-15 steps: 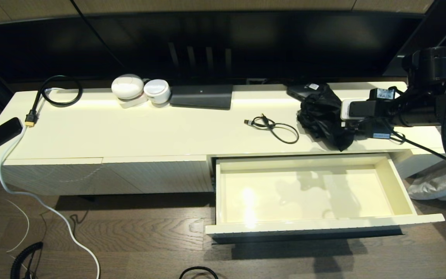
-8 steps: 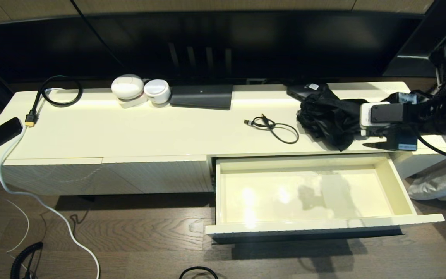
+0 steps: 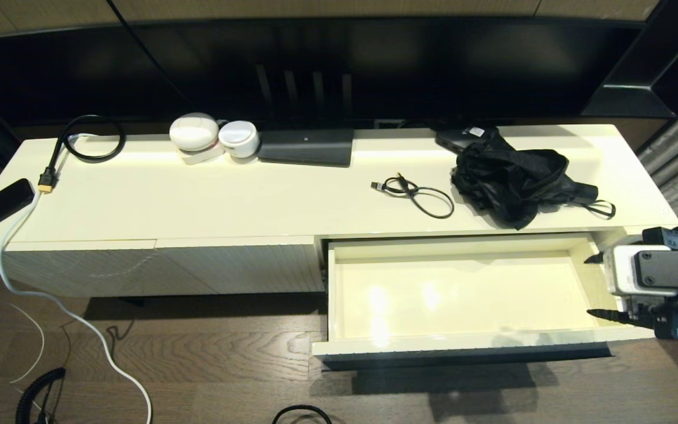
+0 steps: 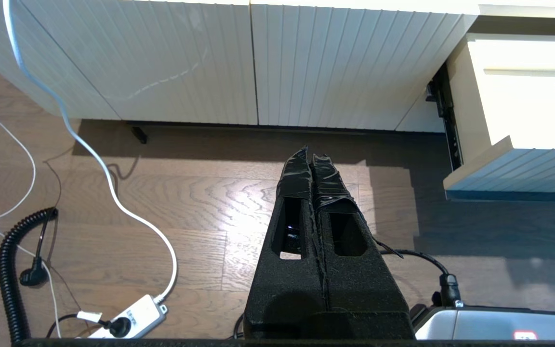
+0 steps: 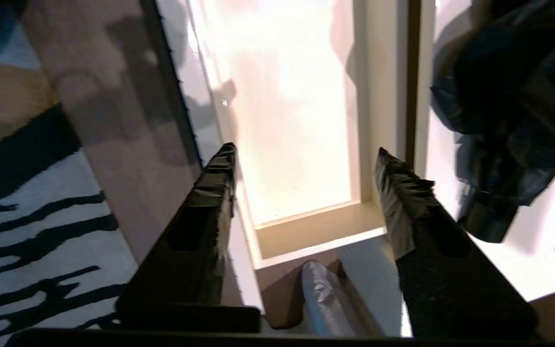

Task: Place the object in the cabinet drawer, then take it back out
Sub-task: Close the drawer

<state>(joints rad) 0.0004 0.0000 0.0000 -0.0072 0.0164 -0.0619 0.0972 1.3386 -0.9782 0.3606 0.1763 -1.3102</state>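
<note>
Currently my right tool [image 3: 601,285] hangs spread and empty at the drawer's [image 3: 462,341] three o'clock end. That drawer stands pulled out with nothing inside. A black umbrella [image 3: 512,176], likely the object, lies on the surface [image 3: 227,200] at the drawer's twelve o'clock. I have just released it. My left tool [image 4: 310,159], pressed together, sits parked above the floor.

Cabinet drawer [image 3: 462,294]: cream-white, smooth glossy interior, ribbed front. Adjacent panels [image 4: 162,58]: cream, vertically ribbed. Crumpled object [image 3: 509,179] on cabinet top: black. Floor [image 3: 198,365]: brown wood grain. Rug [image 5: 17,250]: white, black stripes.
</note>
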